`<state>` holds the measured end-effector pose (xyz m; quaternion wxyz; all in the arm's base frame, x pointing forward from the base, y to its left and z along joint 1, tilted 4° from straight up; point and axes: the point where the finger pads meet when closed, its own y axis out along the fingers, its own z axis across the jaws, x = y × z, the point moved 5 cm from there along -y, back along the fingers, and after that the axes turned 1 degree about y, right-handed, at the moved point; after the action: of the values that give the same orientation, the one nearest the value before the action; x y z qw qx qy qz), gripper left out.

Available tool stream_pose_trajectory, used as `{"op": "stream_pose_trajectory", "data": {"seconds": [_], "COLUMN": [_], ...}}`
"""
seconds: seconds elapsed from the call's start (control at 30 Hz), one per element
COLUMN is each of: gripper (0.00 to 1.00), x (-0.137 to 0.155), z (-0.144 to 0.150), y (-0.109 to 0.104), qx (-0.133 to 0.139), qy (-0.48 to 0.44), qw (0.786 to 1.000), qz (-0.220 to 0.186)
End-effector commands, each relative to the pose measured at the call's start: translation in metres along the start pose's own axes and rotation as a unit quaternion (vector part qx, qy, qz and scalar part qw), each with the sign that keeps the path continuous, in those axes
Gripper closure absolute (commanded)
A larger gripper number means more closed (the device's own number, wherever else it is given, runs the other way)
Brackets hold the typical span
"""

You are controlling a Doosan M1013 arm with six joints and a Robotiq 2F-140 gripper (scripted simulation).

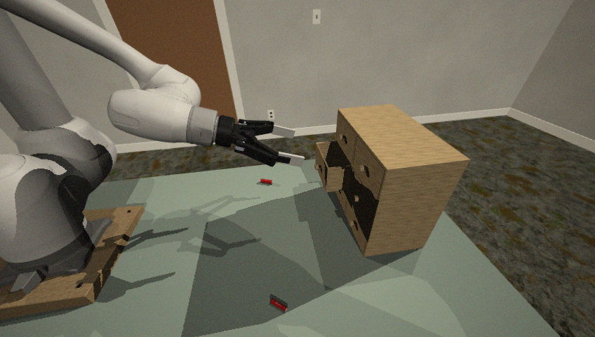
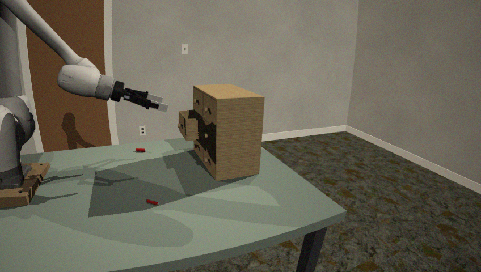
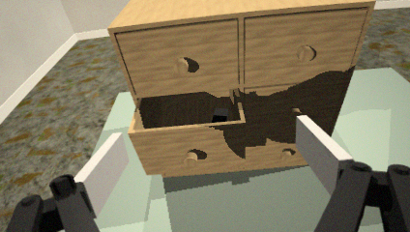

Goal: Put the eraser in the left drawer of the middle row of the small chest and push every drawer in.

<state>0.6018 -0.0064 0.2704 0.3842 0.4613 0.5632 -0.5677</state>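
Note:
The small wooden chest (image 1: 400,137) (image 2: 236,134) (image 3: 218,10) stands on the green table (image 1: 459,292) (image 2: 270,202). Its left middle-row drawer (image 1: 332,178) (image 2: 189,126) (image 3: 179,150) is pulled partway out; the other drawers look pushed in. In the wrist view a small dark block (image 3: 219,115), which looks like the eraser, lies inside the open drawer near its front right. My gripper (image 1: 292,146) (image 2: 161,103) (image 3: 209,139) is open and empty. It hovers in front of the open drawer and slightly above it, a short way off.
A small red piece (image 1: 266,181) (image 2: 139,149) lies on the table at the far side, left of the chest. Another red piece (image 1: 278,302) (image 2: 152,202) lies near the front. The arm's wooden base plate (image 1: 62,288) (image 2: 20,195) sits at the left.

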Motion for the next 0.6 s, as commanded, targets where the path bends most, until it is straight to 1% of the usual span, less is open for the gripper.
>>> {"op": "stream_pose_trajectory", "data": {"seconds": [0.0, 0.17, 0.3, 0.47, 0.57], "gripper": [0.0, 0.0, 0.0, 0.0, 0.0], "x": [0.002, 0.01, 0.015, 0.019, 0.02], "z": [0.0, 0.0, 0.0, 0.0, 0.0], "y": [-0.008, -0.035, -0.052, -0.067, -0.069], "qx": [0.0, 0.0, 0.0, 0.0, 0.0], "qy": [0.0, 0.0, 0.0, 0.0, 0.0], "qw": [1.0, 1.0, 1.0, 1.0, 1.0], "qz": [0.0, 0.0, 0.0, 0.0, 0.0]}}
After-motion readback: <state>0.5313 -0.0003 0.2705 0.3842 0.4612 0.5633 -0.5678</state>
